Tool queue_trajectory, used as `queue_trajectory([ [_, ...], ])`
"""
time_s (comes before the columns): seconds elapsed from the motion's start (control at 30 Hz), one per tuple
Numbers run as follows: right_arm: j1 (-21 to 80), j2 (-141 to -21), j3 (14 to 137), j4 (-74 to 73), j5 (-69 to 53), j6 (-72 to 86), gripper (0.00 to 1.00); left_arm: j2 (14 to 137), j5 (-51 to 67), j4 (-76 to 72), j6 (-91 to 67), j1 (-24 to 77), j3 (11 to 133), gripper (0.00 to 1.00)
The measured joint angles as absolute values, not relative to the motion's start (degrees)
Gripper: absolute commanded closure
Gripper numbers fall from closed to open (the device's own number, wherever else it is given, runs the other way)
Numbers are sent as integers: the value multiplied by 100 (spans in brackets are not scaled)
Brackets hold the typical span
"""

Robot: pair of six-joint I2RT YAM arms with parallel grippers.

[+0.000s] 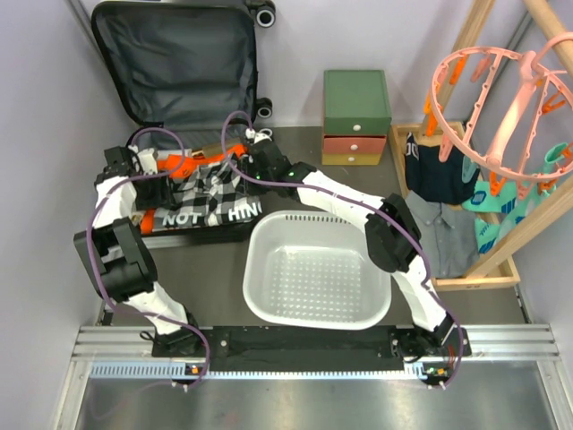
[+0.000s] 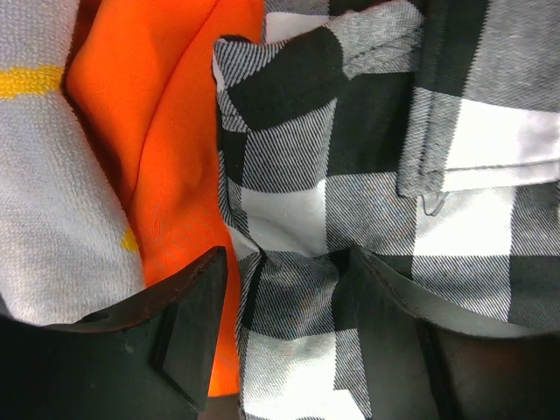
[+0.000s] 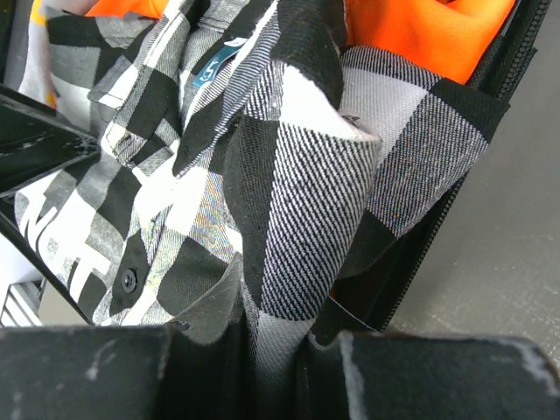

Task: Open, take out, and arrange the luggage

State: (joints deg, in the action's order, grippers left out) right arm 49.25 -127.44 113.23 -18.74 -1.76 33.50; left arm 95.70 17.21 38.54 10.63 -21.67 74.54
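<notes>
Two claws work inside the opened luggage. It sits at the far left of the bench, with its lid propped upright against the far wall and its lower shell lying flat, just beyond and left of the white basket.

We judge the first step, opening, complete. The second step, taking out, appears to be only at its start, because the shell looks full. It holds:
- a plaid shirt on top, lettered along the near edge;
- an orange garment beside the shirt, toward the far left;
- a grey towel with a yellow stripe at the left.

The right claw is nearly closed and pinches a raised fold of the plaid shirt near the shell's right rim. The left claw is open, its jaws standing on either side of a ridge of the same shirt without pressing it, and we see no grip there.

The white basket shows only its bare perforated floor. We therefore reckon that nearly all of the unpacking, and the whole of the arranging, is left to do. We cannot tell from these views where the garments are meant to go.
</notes>
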Motion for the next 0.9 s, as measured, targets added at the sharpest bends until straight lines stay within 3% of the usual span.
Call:
queue_trajectory([
  [0.4,4925,-12744,11277,-1826,-137,3242,100,9671,1549,3817,1028,-2200,7607,33],
  [0.63,4925,-12744,11209,-1702,-172,3103,100,10523,1743,4021,991,-2206,8103,34],
  [0.7,4923,-12742,11172,-1660,-189,3068,100,10648,1833,4062,961,-2185,8134,39],
  [0.83,4901,-12735,11135,-1599,-279,3015,100,10650,2093,4169,1002,-2132,8204,67],
  [0.87,4895,-12735,11135,-1592,-292,3009,100,10650,2196,4211,1039,-2106,8213,79],
  [0.9,4893,-12735,11135,-1590,-311,3002,100,10650,2270,4278,1076,-2091,8248,82],
])
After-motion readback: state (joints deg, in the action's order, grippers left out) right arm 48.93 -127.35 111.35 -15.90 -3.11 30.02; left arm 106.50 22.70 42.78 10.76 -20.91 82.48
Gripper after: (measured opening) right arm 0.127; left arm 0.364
